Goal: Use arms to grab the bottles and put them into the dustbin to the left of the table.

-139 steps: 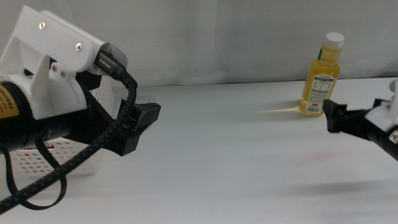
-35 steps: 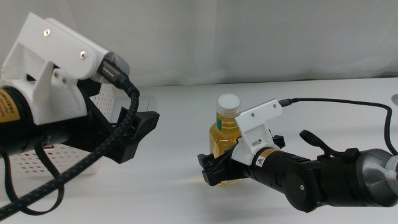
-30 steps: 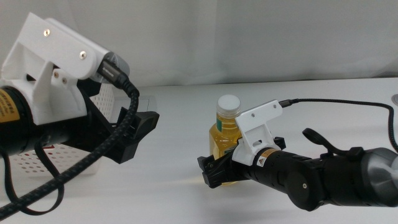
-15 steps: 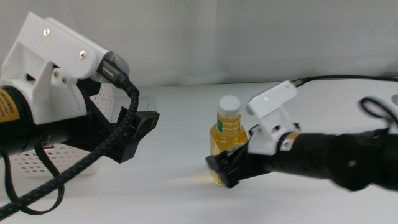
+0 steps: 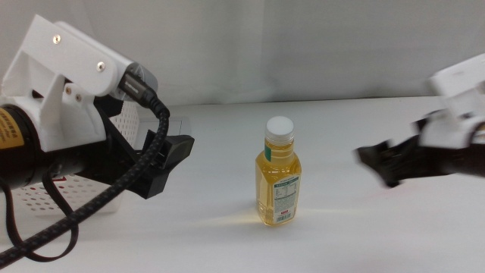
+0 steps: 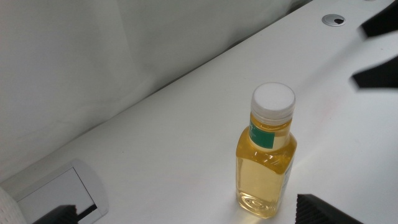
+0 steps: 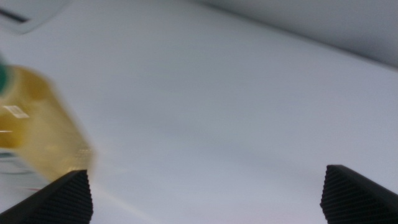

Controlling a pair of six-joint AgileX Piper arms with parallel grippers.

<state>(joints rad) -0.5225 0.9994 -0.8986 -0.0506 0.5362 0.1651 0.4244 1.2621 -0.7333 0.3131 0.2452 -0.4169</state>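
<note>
**Yellow juice bottle stands free between my two grippers**

Yellow and upright, the juice bottle [image 5: 278, 173] stands on the white table [image 5: 227, 152], near the middle of it, white cap up, nothing touching it. Its long axis is vertical, so my jaws need to come at it level from the side and close across the body below the neck.

Nearest the camera on my left side is my left gripper [image 5: 168, 155], jaws apart and empty, pointing across the table toward the bottle. In the left wrist view the bottle [image 6: 265, 151] sits ahead of those jaws and a little off to one side, with clear table between us. Just behind that arm stands the white perforated dustbin [image 5: 45, 193], partly hidden by my own housing.

On the other side my right gripper [image 5: 386, 161] hangs to the right of the bottle, jaws apart, holding nothing and blurred in the middle view. Its wrist view catches only a smeared edge of the bottle [image 7: 34, 134] off to one side, outside its jaws.

As I judge it, the left arm is the better placed: the bottle lies straight ahead of its open jaws, and the dustbin is on that arm's own side of the table. I can see no second bottle in any view.
</note>
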